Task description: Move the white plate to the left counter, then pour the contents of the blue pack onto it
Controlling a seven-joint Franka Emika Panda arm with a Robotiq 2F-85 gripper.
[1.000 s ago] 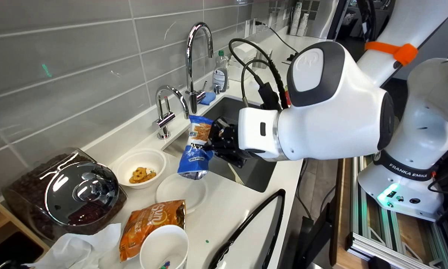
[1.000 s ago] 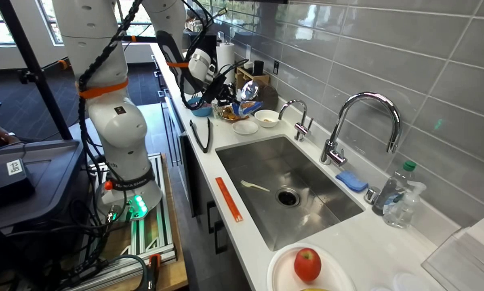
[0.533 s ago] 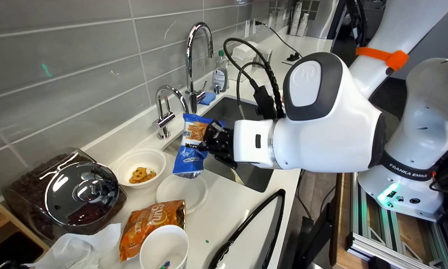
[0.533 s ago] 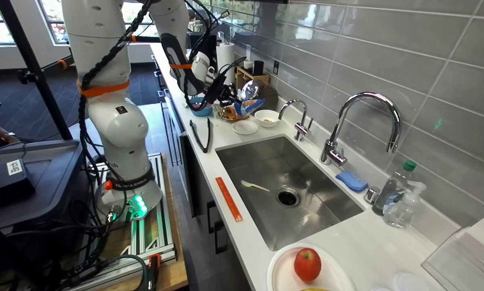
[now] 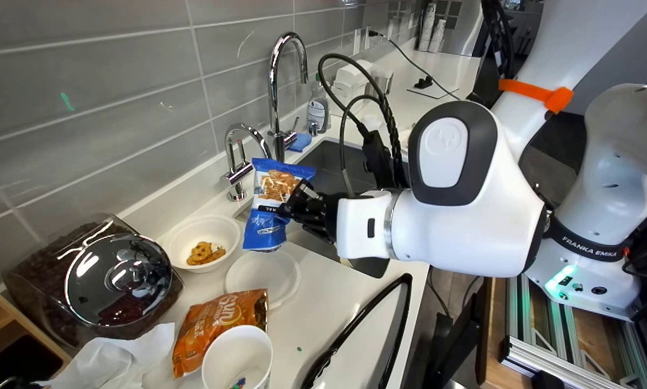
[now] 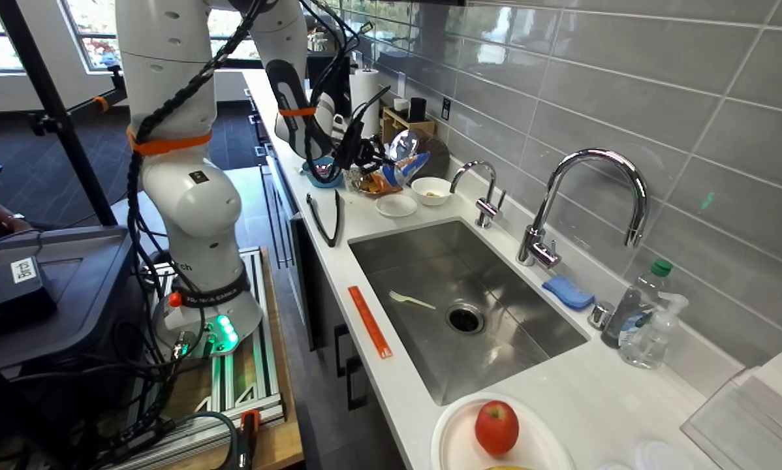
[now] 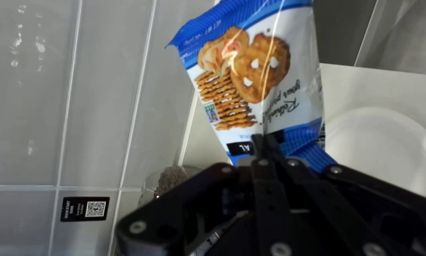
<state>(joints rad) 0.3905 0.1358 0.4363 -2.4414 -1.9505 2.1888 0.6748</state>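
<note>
1. since the earlier frames the blue pack (image 5: 274,186) and the gripper (image 5: 288,208) have shifted away from the steel sink (image 6: 430,339), toward the tile wall (image 5: 113,81).
2. the gripper is clenched on the pack, which hangs slightly tilted above the left counter (image 5: 323,292).
3. the white plate (image 5: 264,273) lies flat on that counter, just beyond the sink's end edge.
4. nearer the wall edge, a deep white bowl (image 5: 180,240) holds curled golden-brown pieces (image 5: 204,254).
5. at the wall edge sits a clear jar (image 5: 37,286) of dark brown contents with a shiny lid (image 5: 113,273).
6. an orange snack bag (image 5: 215,324) lies between the plate and a white cup (image 5: 237,351) with small coloured bits (image 5: 238,383) at its bottom.
7. black tongs (image 5: 353,326) spread near the front edge.
8. a small faucet (image 6: 487,209) stands at the wall edge, beside the sink.
9. a pale fork (image 6: 412,300) lies in the sink; past it a white dish (image 6: 455,434) holds a red apple (image 6: 497,427).
</note>
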